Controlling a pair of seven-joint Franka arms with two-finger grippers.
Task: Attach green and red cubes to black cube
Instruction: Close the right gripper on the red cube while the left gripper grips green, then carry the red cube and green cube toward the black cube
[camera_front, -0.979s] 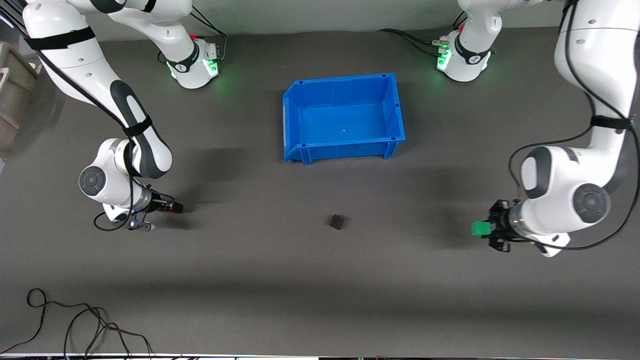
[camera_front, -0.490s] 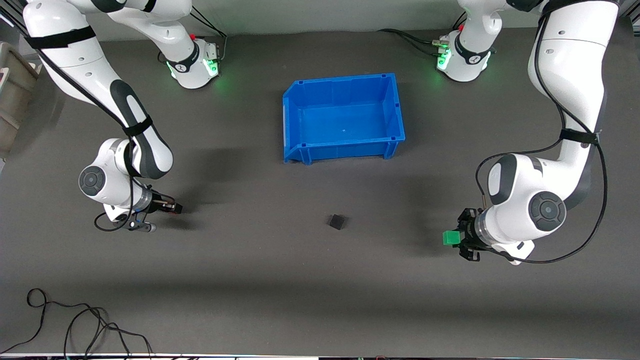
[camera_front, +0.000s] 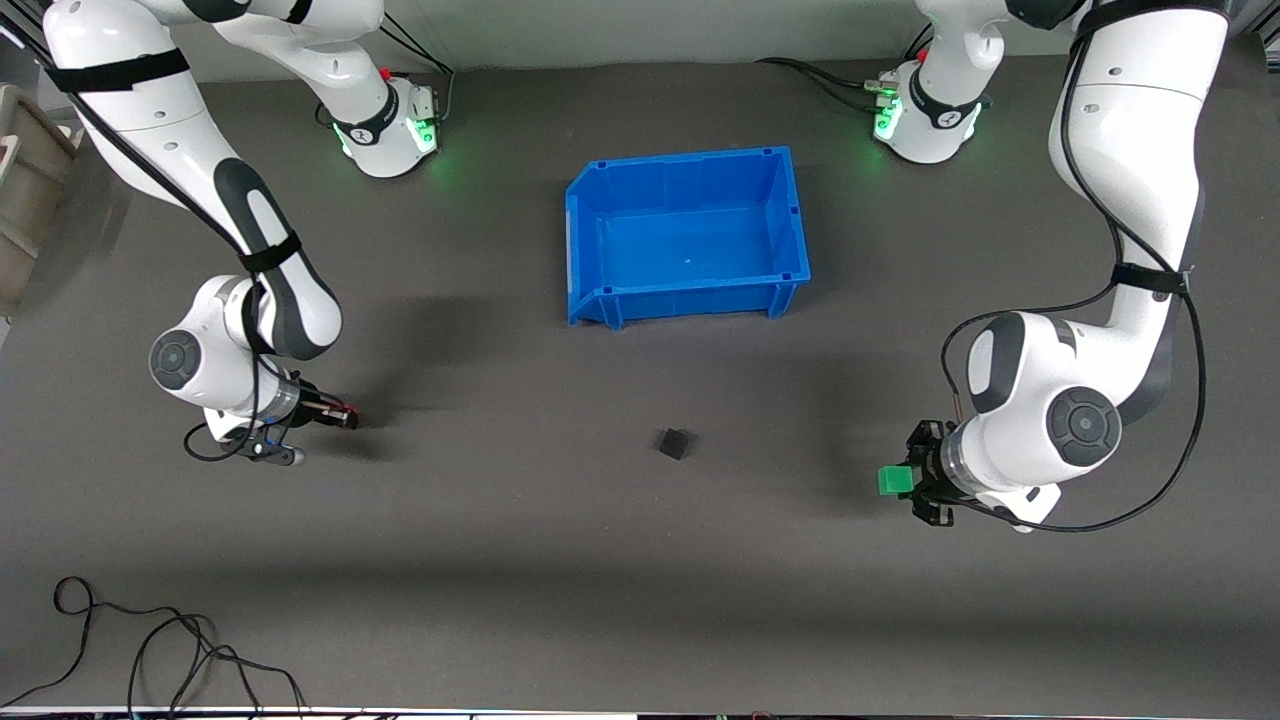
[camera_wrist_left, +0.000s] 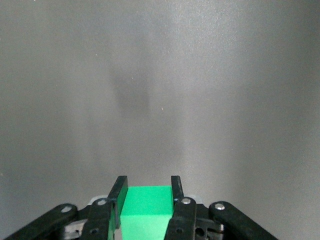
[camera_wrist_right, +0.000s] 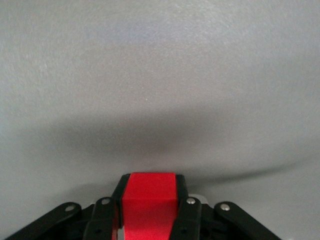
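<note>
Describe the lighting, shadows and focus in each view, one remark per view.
Front view: even overhead light, soft arm shadows on the dark grey table mat, green glow at both bases. Left wrist view: small bright green cube sharp, faint streaky shadow on the mat. Right wrist view: small bright red cube slightly soft, with a broad dark shadow band above it in the picture.

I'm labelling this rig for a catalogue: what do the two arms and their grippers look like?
Both arms are glossy white with dark grey joint bands and round grey joint caps. Black cables run along them, held by black straps. Each round base glows green and bears a small red part. The left gripper and right gripper are black, with slim flat fingers on linkages fastened by silver screws.
</note>
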